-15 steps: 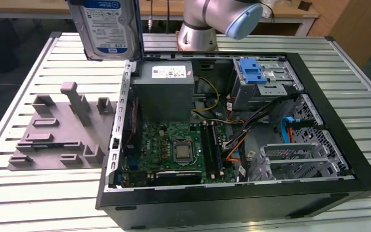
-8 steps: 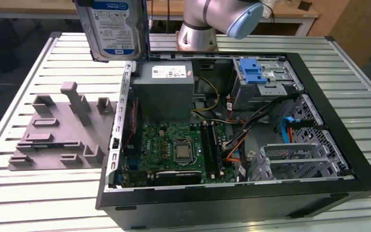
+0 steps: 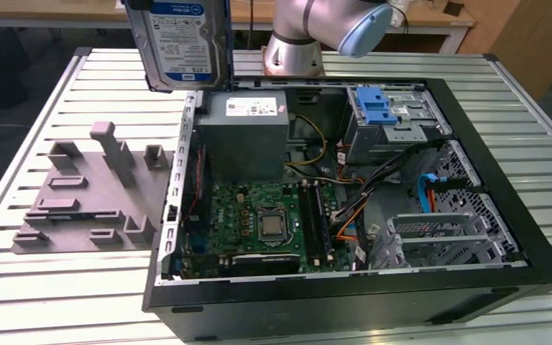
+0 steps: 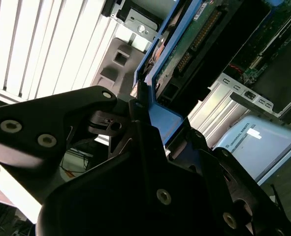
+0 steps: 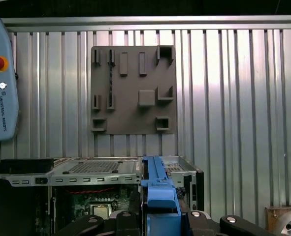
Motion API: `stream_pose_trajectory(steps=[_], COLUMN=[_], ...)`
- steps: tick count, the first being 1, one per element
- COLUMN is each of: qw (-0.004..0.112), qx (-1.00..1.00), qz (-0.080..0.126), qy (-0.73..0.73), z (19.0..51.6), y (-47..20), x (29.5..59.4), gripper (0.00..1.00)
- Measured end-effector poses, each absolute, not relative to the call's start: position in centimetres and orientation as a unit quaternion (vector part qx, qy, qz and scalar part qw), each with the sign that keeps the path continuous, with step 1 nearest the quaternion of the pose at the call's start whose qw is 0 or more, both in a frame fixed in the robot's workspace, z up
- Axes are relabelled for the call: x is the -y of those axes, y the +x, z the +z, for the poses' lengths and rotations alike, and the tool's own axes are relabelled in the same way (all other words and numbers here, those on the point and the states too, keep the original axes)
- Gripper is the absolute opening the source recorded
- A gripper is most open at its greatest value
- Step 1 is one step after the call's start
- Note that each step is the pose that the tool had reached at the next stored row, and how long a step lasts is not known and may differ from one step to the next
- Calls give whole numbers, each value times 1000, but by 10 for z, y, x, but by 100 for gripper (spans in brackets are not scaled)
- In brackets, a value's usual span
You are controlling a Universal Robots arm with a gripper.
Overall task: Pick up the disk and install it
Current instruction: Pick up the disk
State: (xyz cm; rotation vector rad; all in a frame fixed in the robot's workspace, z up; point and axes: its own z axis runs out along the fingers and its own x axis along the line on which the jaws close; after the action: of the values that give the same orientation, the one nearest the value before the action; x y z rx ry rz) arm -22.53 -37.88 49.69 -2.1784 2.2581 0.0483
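One open black case (image 3: 353, 302) lies on the slatted desk (image 3: 65, 302). It holds one green board (image 3: 256, 223), one grey box (image 3: 247, 136) with a white sticker, and one blue tab (image 3: 376, 108) at its far right. Left of the case sits one grey plate (image 3: 84, 194). Farther back, one disk (image 3: 182, 43) hangs upright in the air by the case's far left corner. It is silver and blue-framed, with a printed blue-and-white label. In the first wrist view the claw (image 5: 159, 211) is clamped on that blue frame. One arm (image 3: 305, 36) stands behind.
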Motion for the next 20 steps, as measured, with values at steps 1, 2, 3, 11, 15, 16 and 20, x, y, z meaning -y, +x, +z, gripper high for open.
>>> stream_pose_trajectory(steps=[1,2,3,11,15,16,20], qw=[2,2,2,2,2,2,2], qx=[-720,-720,-720,-720,-720,-720,-720], qz=[15,15,15,15,15,15,15], qy=[-694,-694,-694,-694,-694,-694,-694], z=[497,497,497,497,497,497,497], y=[-224,-222,-221,-210,-203,-201,-193], x=[379,379,379,379,379,379,379], gripper=[36,36,36,36,36,36,36])
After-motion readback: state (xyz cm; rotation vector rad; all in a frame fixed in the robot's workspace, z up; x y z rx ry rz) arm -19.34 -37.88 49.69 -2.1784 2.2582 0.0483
